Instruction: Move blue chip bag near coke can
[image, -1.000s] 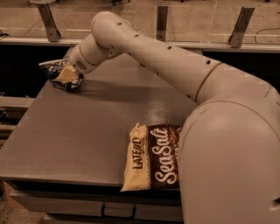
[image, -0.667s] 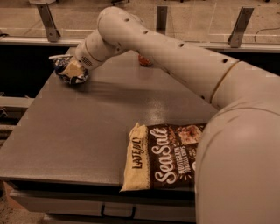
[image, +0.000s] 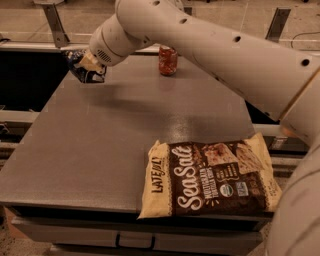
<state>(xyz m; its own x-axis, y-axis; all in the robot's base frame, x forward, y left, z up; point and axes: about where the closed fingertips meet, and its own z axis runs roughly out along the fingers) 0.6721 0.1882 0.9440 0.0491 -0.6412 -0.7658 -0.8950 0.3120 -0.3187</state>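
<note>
The blue chip bag (image: 78, 66), small, dark blue and wrinkly, hangs in my gripper (image: 91, 68) at the far left corner of the grey table (image: 100, 150). The gripper is shut on the bag and holds it slightly above the tabletop. The coke can (image: 168, 60), red-orange with a silver top, stands upright at the table's far edge, to the right of the bag and partly behind my arm (image: 200, 40). A stretch of bare table separates the bag from the can.
A large brown-and-cream "Sea Salt" bag (image: 210, 182) lies flat at the table's front right edge. My arm spans the back and right side of the view. A railing with metal posts (image: 54, 22) runs behind the table.
My gripper has lifted with the blue chip bag and moved right, towards the can. The arm has risen, and the coke can now mostly shows.
</note>
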